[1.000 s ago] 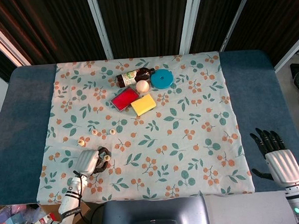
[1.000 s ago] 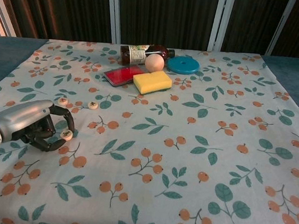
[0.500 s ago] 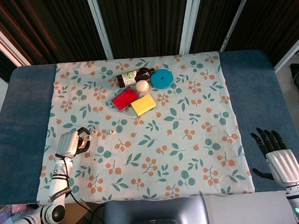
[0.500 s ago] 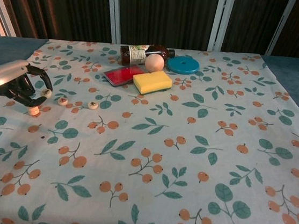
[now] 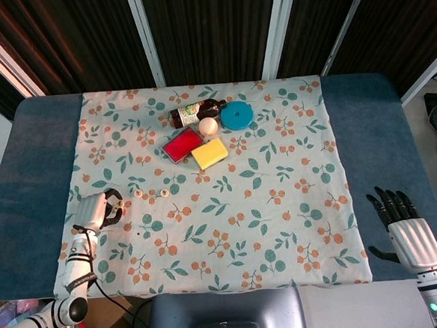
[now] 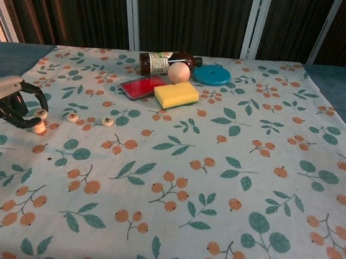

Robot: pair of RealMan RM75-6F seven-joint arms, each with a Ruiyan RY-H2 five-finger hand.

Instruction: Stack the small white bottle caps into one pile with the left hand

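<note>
Table (image 5: pixel 381 122): I see blue padding bare at both ends, with the rest under a floral cloth (image 5: pixel 266 206).
Left hand (image 5: pixel 94 210): I have it at the cloth's left edge, fingers curled around a small stack of white caps (image 6: pixel 39 128). In the chest view the top cap (image 6: pixel 41 114) sits between the fingertips, directly over the lower one; I cannot tell whether the fingers actually pinch it or only touch it.
Right hand (image 5: pixel 403 230): it hangs above the bare padding at the table's right end near the front corner, fingers apart, holding nothing.
Brown bottle (image 5: pixel 196 111): lying on its side near the cloth's far edge.
Blue disc (image 5: pixel 237 115): just right of the bottle.
Yellow sponge (image 5: pixel 210 153): beside the red case (image 5: pixel 183 145), both in front of the bottle.
Pale ball (image 5: pixel 207 126): between the bottle and the sponge.
Loose caps: one (image 5: pixel 138 193) and another (image 5: pixel 164 192) lie side by side on the cloth, just right of my left hand, apart from the stack.
</note>
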